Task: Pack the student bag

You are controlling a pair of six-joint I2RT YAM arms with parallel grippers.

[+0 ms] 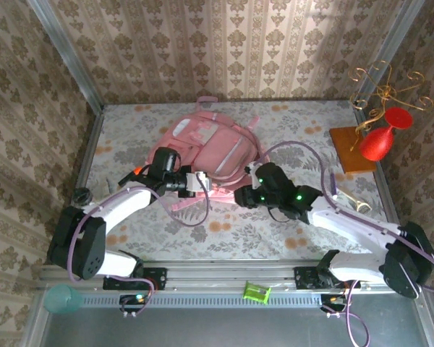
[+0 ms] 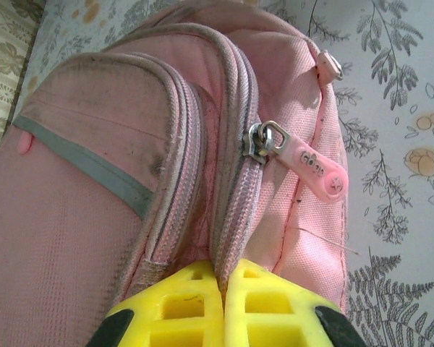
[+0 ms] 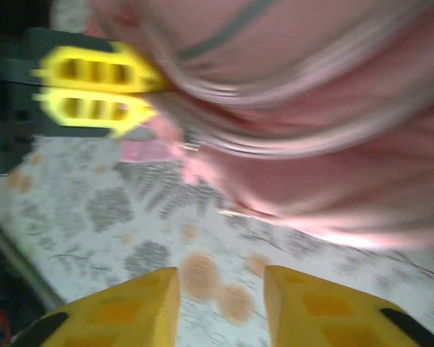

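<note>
My left hand clamps the bag; my right hand hangs apart over the counter, red vase well aside.

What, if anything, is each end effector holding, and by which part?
The left end effector is shut on the student bag, pinching it by a zip seam. The right end effector is open and holds nothing.
</note>
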